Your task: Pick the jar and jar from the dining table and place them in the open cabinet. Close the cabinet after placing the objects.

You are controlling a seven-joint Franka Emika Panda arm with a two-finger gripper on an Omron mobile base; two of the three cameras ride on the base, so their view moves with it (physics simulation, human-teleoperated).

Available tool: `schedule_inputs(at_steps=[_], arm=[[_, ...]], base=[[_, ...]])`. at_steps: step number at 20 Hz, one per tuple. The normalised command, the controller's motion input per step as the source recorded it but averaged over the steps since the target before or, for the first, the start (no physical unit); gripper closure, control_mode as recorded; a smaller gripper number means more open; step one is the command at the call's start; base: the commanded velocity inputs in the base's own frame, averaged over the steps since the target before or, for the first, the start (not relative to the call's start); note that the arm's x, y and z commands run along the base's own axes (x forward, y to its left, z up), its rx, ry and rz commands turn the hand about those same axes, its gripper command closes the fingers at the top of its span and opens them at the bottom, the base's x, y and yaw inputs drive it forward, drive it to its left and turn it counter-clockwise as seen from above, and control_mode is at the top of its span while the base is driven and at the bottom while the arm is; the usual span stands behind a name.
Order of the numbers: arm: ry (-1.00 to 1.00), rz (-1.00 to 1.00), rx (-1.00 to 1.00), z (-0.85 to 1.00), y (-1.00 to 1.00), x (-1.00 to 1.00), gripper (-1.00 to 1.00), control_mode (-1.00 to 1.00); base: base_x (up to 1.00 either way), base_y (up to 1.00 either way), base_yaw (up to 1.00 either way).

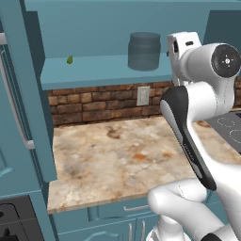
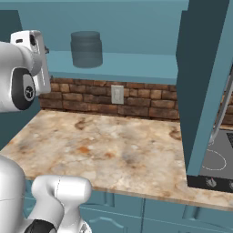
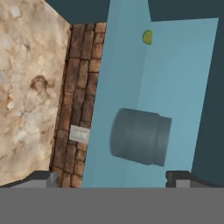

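The grey jar (image 1: 144, 51) stands upright on the teal shelf (image 1: 94, 70) of the open cabinet (image 2: 136, 27), toward the middle of the shelf and set back from its front edge, so a door would clear it. Nothing touches it. That suggests one jar is already delivered. A small green thing (image 1: 69, 60) lies well apart from it, nearer the shelf's left end. The smaller clear jar cannot be made out on the shelf, and no jar stands on the stone table (image 1: 117, 155) below.

The gripper (image 3: 112, 177) faces the shelf, just in front of it. In the hand view the two fingers (image 3: 41, 178) stand wide apart at the bottom, with nothing between them. The jar lies ahead of them and between their lines, clear of both tips, nearer the one at the right of that view. The hand is rolled, so the jar looks sideways there, though the base views show it upright.

Both doors hang open: one (image 1: 19, 117) at the left of the shelf, the other (image 2: 205, 91) at the right, each with a long silver handle (image 1: 16, 117). They probably stay open because a second jar has to go in before closing.

The wall behind the table is brick (image 2: 136, 102), with a pale outlet (image 2: 117, 94). A black cooktop (image 2: 218, 164) lies past the table's right end.
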Motion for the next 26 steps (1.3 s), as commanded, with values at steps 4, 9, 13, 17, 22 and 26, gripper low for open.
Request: schedule_inputs(at_steps=[4,9,13,17,22,26], arm=[[-0.04,0.00,0.00,0.00,0.00,-0.09,-1.00,1.00],[0.00,0.00,0.00,0.00,0.00,0.00,-1.00,1.00],[0.00,0.00,0.00,0.00,0.00,0.00,-1.00,1.00],[0.00,0.00,0.00,0.00,0.00,0.00,-1.00,1.00],[0.00,0.00,0.00,0.00,0.00,0.00,-1.00,1.00],[0.00,0.00,0.00,0.00,0.00,0.00,-1.00,1.00]], base=[[-0.13,0.00,-0.01],[-0.76,0.04,-0.26],[-0.74,0.03,-0.43],[-0.78,0.04,-0.47],[-0.86,0.12,-0.53],[-0.90,0.20,-0.52]])
